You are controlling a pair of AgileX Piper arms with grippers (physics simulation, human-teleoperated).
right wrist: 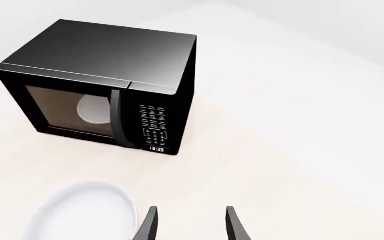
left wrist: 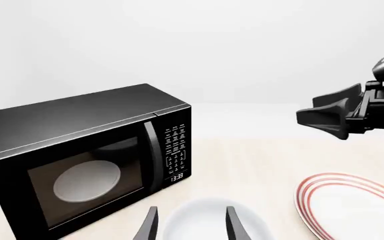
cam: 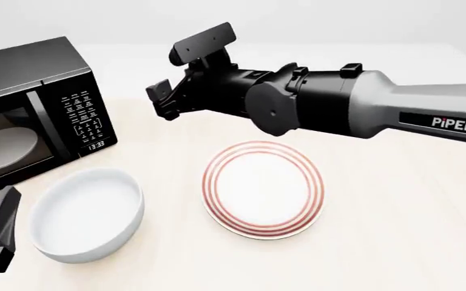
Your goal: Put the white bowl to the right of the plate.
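Observation:
The white bowl [cam: 87,215] stands upright on the table, left of the red-ringed plate [cam: 264,189] and a small gap away from it. My left gripper [left wrist: 190,225] is open at the near left, just left of the bowl, with its fingers [left wrist: 148,226] pointing over the bowl [left wrist: 209,220] and holding nothing. My right arm reaches across above the plate. Its gripper [cam: 162,100] is open and empty, hanging in the air beyond the bowl, near the microwave's front corner. In the right wrist view the bowl [right wrist: 78,212] lies below and to one side of the fingers [right wrist: 235,225].
A black microwave [cam: 31,109] stands at the far left with its door shut and a pale dish [cam: 6,145] behind the window. The right arm's thick body [cam: 322,106] spans the air above the far half of the table.

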